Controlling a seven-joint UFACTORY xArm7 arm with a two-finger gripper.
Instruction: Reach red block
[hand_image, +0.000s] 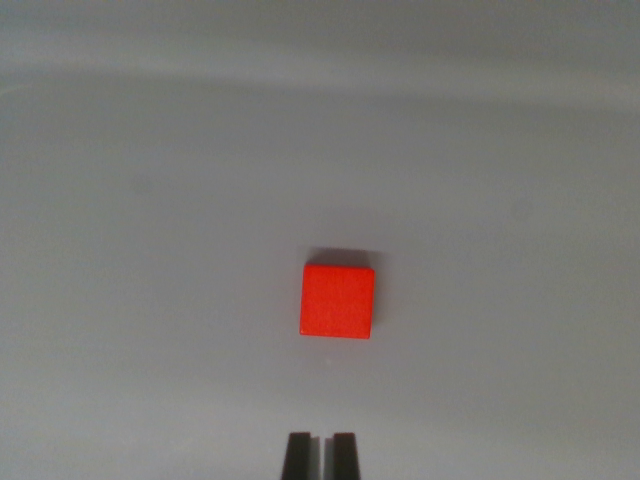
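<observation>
Nearest, at the bottom edge of the wrist view: gripper (321, 455), only two dark fingertips (298, 456) showing, standing side by side with a thin sliver of pale surface between them, opened wide and pinching nothing. Just ahead of the tips, a bare strip of pale grey table (150, 380), smooth and evenly lit. Farther ahead, and a touch toward the wrist view's right of the line between the tips: red block (338, 301), lying flat on the table, top face square to the camera, edges roughly parallel to the frame, a thin dark shadow along its far side. Well apart from the fingertips, not touching them, clear surface all round it. Beyond the block, more plain grey table, fading into a soft lighter band across the top of the view, too blurred to tell what lies there.
</observation>
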